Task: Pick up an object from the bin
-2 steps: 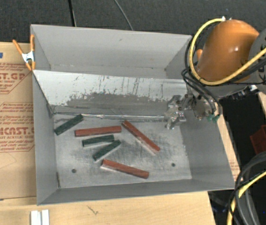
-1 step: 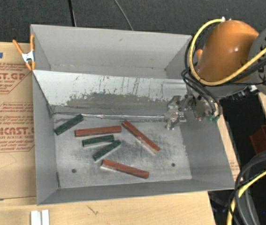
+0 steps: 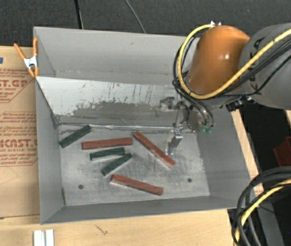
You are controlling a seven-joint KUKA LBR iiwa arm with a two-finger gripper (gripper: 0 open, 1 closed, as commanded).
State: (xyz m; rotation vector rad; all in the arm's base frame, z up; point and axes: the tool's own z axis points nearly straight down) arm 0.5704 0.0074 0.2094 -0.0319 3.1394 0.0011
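My gripper (image 3: 173, 143) hangs in the right half of the bin, its fingertips just above and to the right of a red-brown flat bar (image 3: 153, 148) that lies diagonally on the floor. Nothing shows between the fingers. A second red-brown bar (image 3: 107, 143) lies level to the left of it. A third red-brown bar (image 3: 136, 184) rests nearer the front wall. A dark green bar (image 3: 117, 164) sits tilted between them.
Two more dark green bars lie to the left, one (image 3: 107, 153) in the middle and one (image 3: 75, 136) near the left wall. The orange wrist cover and yellow cables stand over the bin's right rear corner.
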